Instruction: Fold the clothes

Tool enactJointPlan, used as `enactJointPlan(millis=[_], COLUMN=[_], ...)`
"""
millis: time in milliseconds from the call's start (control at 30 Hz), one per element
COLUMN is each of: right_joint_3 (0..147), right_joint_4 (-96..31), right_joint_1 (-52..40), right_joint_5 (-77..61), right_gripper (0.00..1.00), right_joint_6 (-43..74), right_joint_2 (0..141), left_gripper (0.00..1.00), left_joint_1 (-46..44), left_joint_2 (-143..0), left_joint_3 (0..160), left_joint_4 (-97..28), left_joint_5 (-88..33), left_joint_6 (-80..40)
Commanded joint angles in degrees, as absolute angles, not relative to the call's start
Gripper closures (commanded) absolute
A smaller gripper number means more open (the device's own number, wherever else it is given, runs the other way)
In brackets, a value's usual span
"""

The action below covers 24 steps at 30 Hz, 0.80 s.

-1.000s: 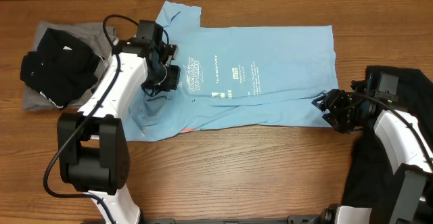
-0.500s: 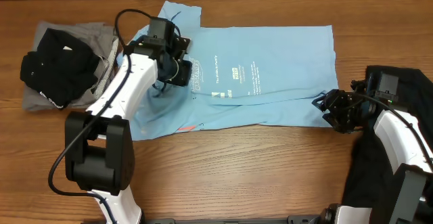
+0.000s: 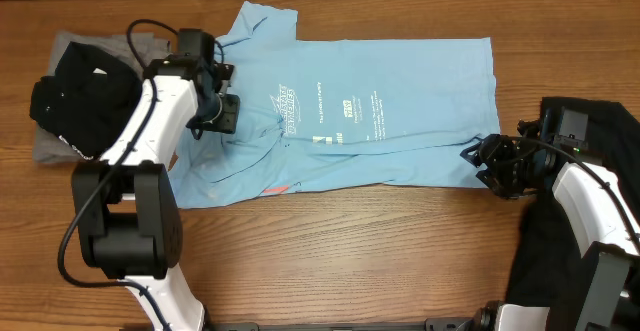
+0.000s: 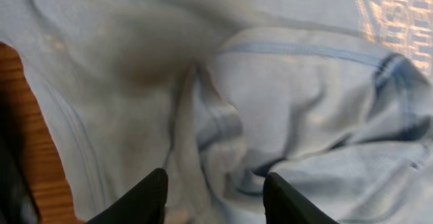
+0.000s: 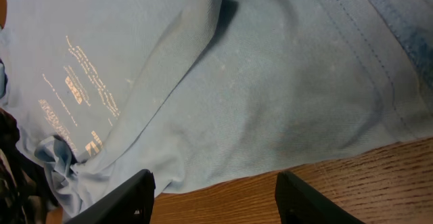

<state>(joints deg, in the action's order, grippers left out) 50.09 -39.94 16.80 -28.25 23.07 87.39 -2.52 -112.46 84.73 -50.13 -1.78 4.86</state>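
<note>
The sky-blue T-shirt (image 3: pixel 400 121) lies spread across the middle of the table, white print facing up and a bit of pink-red lettering at its lower left edge. My left gripper (image 3: pixel 222 113) hovers over the shirt's bunched left part near the sleeve. In the left wrist view this gripper (image 4: pixel 213 183) is open, with rumpled blue cloth (image 4: pixel 284 82) below and nothing pinched. My right gripper (image 3: pixel 478 161) is at the shirt's lower right corner. It is open (image 5: pixel 215 180) above the hem (image 5: pixel 237 82) and bare wood.
A black garment (image 3: pixel 75 96) sits on a grey one (image 3: pixel 50 149) at the far left. More black cloth (image 3: pixel 610 121) lies under the right arm at the right edge. Bare wooden table (image 3: pixel 350 241) runs along the front.
The left gripper went from shut to open, letting go of the blue cloth. It swung right, then back left. The shirt's left part has settled. The right arm has not moved.
</note>
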Motion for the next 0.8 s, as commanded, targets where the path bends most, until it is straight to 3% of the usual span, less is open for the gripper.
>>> enactJointPlan(millis=[0, 200, 367, 767], right_joint_3=[51.09, 51.09, 51.09, 51.09], right_joint_4=[-39.79, -39.81, -39.86, -40.07], right_joint_1=[16.73, 16.73, 16.73, 16.73], right_joint_5=[-28.14, -28.12, -28.12, -28.1], right_gripper=[0.39, 0.39, 0.39, 0.39], right_joint_6=[22.44, 22.44, 22.44, 22.22], right_joint_2=[87.66, 87.66, 87.66, 87.66], left_gripper=[0.54, 0.62, 0.96, 0.96], left_joint_1=[-3.03, -3.27, -3.22, -1.23], left_joint_2=[-116.53, -119.81, -120.2, -118.1], left_joint_3=[85.78, 85.78, 86.02, 97.23], left_joint_4=[-48.51, -47.68, -47.53, -54.63], left_joint_5=[-5.65, -5.74, -4.54, 3.46], left_joint_6=[4.08, 3.64, 2.92, 2.63])
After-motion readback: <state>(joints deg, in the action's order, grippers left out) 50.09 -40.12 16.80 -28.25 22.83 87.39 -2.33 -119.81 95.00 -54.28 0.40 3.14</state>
